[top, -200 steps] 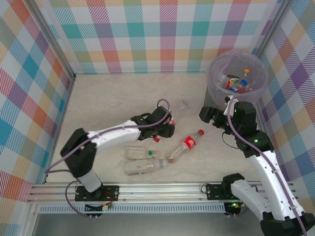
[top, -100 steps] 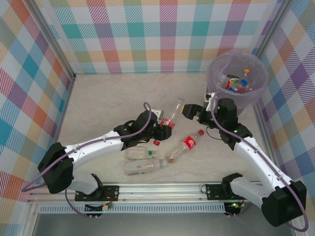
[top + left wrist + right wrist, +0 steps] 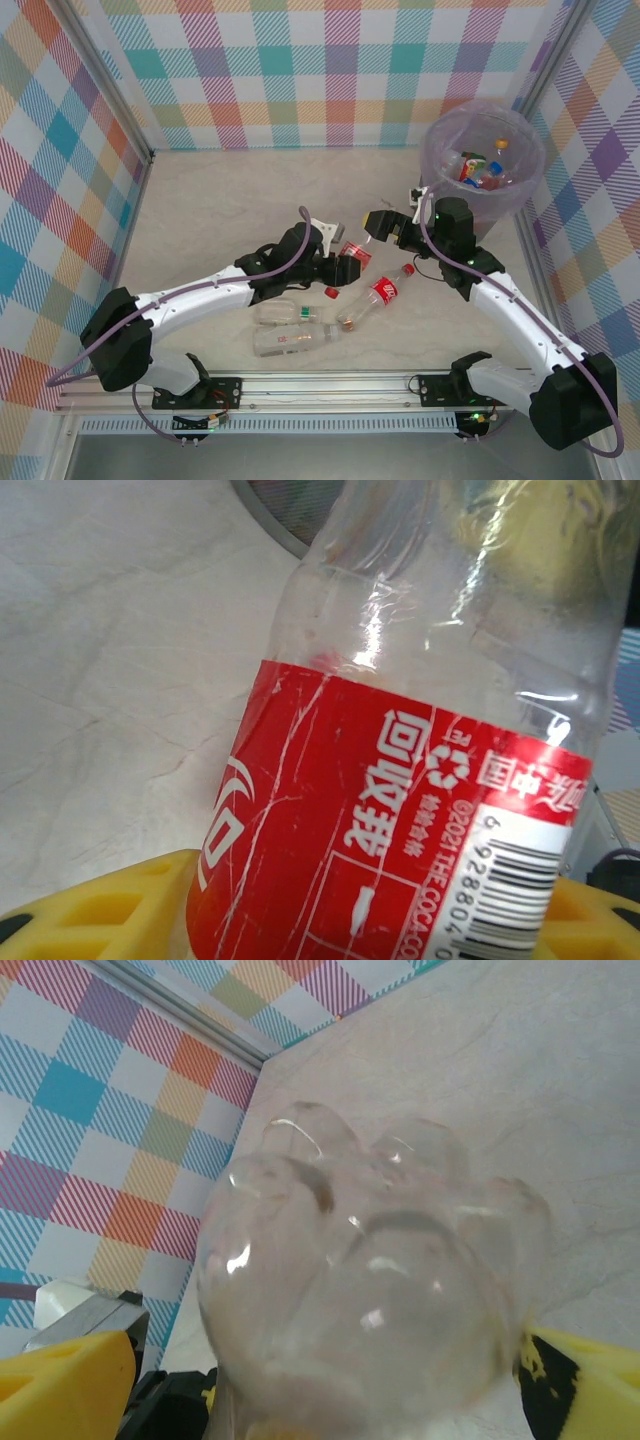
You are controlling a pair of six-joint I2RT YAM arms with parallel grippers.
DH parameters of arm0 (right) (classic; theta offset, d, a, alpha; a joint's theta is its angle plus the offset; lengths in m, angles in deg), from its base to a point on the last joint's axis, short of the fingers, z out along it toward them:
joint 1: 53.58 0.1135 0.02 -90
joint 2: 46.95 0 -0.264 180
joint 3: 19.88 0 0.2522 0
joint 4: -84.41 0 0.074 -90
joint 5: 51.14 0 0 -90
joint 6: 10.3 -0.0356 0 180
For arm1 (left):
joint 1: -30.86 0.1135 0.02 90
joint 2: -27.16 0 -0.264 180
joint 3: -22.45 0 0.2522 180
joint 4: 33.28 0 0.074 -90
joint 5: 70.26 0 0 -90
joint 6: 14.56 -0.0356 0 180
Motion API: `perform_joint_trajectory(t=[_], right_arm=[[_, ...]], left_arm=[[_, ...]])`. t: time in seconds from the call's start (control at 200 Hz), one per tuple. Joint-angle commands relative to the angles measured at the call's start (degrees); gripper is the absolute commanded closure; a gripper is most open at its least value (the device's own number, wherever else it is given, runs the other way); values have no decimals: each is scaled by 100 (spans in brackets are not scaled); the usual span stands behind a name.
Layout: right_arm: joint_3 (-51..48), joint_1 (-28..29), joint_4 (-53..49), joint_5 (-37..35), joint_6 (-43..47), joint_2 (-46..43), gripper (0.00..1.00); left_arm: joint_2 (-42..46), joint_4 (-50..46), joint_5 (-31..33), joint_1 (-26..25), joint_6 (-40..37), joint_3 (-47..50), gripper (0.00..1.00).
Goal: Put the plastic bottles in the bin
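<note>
One red-labelled bottle (image 3: 356, 253) in left gripper (image 3: 343, 266), base inside right gripper (image 3: 380, 222).

This is a robotics lab test cell. A pale marble-patterned tabletop (image 3: 230, 200) is boxed in by multicoloured plaid wall panels (image 3: 340, 70). Along its near edge runs an aluminium extrusion rail (image 3: 330, 385), to which a white left arm (image 3: 200, 295) and right arm (image 3: 520, 320) are bolted, both trailing lilac cables (image 3: 70, 365).

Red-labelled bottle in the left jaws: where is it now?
Top view, mid-table: the red-labelled bottle is held by the left gripper, its clear base between the jaws of the right gripper, left of the bin.
</note>
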Motion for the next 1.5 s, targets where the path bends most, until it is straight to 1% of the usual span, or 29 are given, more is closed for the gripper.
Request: perform_joint_trajectory(t=[0.0, 0.095, 0.2, 0.295, 0.38, 0.465, 0.54, 0.715, 0.765, 0.825, 0.88, 0.965, 1.135, 1.205, 1.28, 1.355, 1.49], right_arm=[[-68, 19, 340, -113, 53, 5, 7], [-89, 11, 369, -177, 51, 56, 12], [-57, 13, 361, -151, 65, 139, 26], [-62, 10, 385, -157, 80, 150, 36], [-43, 10, 309, -215, 156, 141, 41], [-35, 10, 233, -280, 217, 119, 44], [11, 10, 110, -322, 272, 87, 46], [121, 11, -307, -576, 457, -196, 46], [152, 10, -422, -709, 503, -331, 47], [256, 10, -550, -804, 632, -506, 48], [499, 10, -852, -975, 871, -614, 50], [1118, 10, -1520, -1442, 1404, -640, 51], [2850, 2, -2585, -2515, 2582, -265, 54], [3510, -44, -2684, -3001, 3032, -43, 57], [4160, -218, -2695, -3416, 3380, 212, 58], [4729, -553, -2651, -3603, 3543, 421, 60], [5334, -1201, -2340, -3981, 3706, 771, 61]], left_arm=[[-82, 230, -322, -103, -13, -205, 78], [-107, 221, -362, -147, -45, -224, 79], [-163, 218, -362, -166, -41, -284, 79], [-226, 155, -304, -167, -60, -345, 78], [-277, 186, -318, -167, -71, -367, 77], [-331, 174, -314, -167, -86, -410, 72], [-377, 56, -254, -167, -161, -514, 61], [-297, -19, -74, -167, -385, -568, 16], [-231, -36, -42, -159, -410, -513, 7], [-133, -110, 1, -158, -464, -405, 0], [-30, -289, 117, -149, -516, -329, 0], [142, -458, 299, -117, -563, -172, 0], [454, -507, 426, -25, -577, 162, 0], [560, -592, 471, 0, -596, 237, 0], [658, -710, 521, 9, -638, 310, 0], [791, -793, 542, 4, -668, 404, 0], [1095, -844, 615, 9, -642, 622, 0]])
